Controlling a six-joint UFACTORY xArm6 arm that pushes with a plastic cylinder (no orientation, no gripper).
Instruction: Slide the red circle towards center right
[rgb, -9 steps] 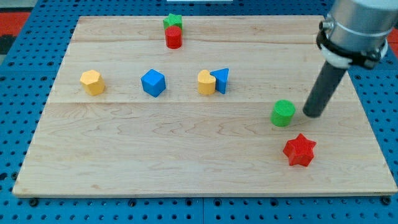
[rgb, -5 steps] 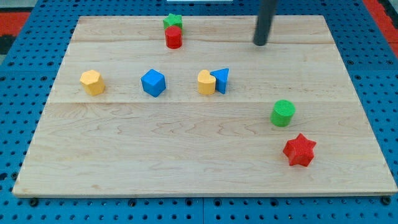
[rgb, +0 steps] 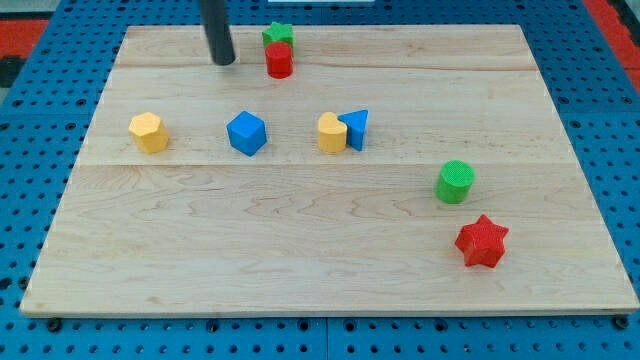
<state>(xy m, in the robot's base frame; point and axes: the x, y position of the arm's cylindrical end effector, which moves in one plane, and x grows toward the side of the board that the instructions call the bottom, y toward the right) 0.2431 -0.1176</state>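
Rod's tip (rgb: 224, 62) sits on the wooden board (rgb: 300, 260) at the far edge, just left of the red circle (rgb: 279, 61), w/ a small gap between them, not touching as far as I can tell. No fingers or jaws on this rig, just a plain dark rod, so nothing to open or close. The red circle is at the far side, a bit left of board centre, and the green star (rgb: 277, 34) is pressed up against it on the far side, touching or nearly so. Key relation: the circle lies to the right of the tip, at approx the same depth, and the goal, centre right, is further right and nearer. So tip, circle and target are roughly in a line, though the target sits nearer than that line. My read: a push rightward from here works, but it needs a near-ward slant, so contact should come on the circle's far-left side, not dead left. Risk: the green star may drag along. Down the path, yellow block (rgb: 331, 132) w/ blue triangle (rgb: 356, 128) touching it sit mid-board, green circle (rgb: 455, 182) and red star (rgb: 482, 241) near right; the route should pass on the far side of those.
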